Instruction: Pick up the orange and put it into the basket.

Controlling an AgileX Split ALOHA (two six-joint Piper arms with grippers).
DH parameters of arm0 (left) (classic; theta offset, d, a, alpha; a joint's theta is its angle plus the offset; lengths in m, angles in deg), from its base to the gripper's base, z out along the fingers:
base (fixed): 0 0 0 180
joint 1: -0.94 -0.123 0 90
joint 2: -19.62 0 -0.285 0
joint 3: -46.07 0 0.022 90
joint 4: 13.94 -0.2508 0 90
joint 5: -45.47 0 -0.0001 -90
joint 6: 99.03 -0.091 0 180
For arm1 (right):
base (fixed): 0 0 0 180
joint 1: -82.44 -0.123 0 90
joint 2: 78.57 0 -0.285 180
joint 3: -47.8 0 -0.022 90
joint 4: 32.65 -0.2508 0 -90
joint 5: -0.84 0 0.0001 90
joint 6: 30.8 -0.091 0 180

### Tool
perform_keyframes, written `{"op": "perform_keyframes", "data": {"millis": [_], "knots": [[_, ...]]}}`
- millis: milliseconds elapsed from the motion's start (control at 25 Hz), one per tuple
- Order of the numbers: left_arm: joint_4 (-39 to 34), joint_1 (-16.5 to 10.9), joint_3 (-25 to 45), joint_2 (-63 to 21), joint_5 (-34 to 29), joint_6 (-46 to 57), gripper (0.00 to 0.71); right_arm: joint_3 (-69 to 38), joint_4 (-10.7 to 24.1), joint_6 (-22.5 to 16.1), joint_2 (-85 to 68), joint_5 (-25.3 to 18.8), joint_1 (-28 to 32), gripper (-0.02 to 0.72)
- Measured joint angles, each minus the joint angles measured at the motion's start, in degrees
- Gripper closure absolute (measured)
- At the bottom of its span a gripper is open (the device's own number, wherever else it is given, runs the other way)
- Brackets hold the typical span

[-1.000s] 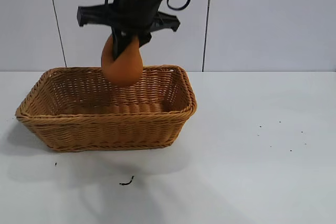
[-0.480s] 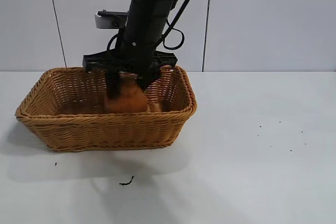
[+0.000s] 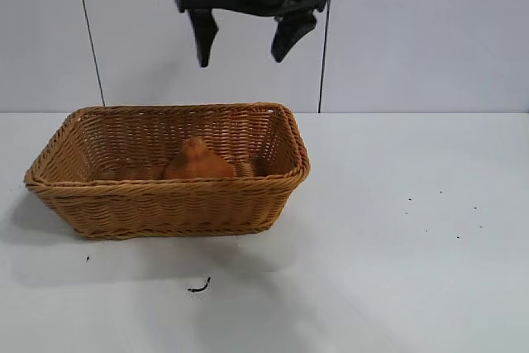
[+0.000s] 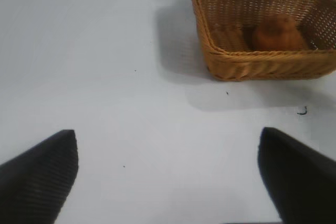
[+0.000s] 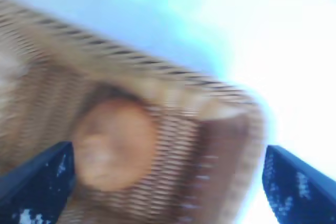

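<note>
The orange (image 3: 197, 160) lies inside the woven wicker basket (image 3: 165, 190), knob up, near its middle. High above the basket hangs my right gripper (image 3: 241, 59), open and empty, its two dark fingers spread wide. In the right wrist view the orange (image 5: 113, 150) rests on the basket floor (image 5: 231, 135) below the open right gripper (image 5: 168, 148). My left gripper (image 4: 167, 131) stands open over bare table, far from the basket (image 4: 252, 56) and the orange (image 4: 278, 34) in it.
The basket stands on a white table at the left. A small dark scrap (image 3: 199, 287) lies in front of it, and tiny dark specks (image 3: 441, 214) dot the table at the right. A white panelled wall (image 3: 413, 31) stands behind.
The right gripper held the orange above the basket, lowered it inside, opened and let it go. It has since risen well above the basket, and the orange stays inside.
</note>
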State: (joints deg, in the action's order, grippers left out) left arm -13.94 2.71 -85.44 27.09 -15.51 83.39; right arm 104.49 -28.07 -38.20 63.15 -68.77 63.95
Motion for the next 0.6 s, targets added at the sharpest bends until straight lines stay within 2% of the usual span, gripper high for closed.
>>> {"op": "perform_keyframes", "data": {"millis": [320, 600], "knots": [[0.00, 0.00, 0.00, 0.00, 0.00, 0.00, 0.044, 0.00, 0.17, 0.00, 0.00, -0.07, 10.98, 0.032], [0.00, 0.00, 0.00, 0.00, 0.00, 0.00, 0.044, -1.15, 0.12, 0.05, -1.27, -0.07, 13.59, 0.057]]}}
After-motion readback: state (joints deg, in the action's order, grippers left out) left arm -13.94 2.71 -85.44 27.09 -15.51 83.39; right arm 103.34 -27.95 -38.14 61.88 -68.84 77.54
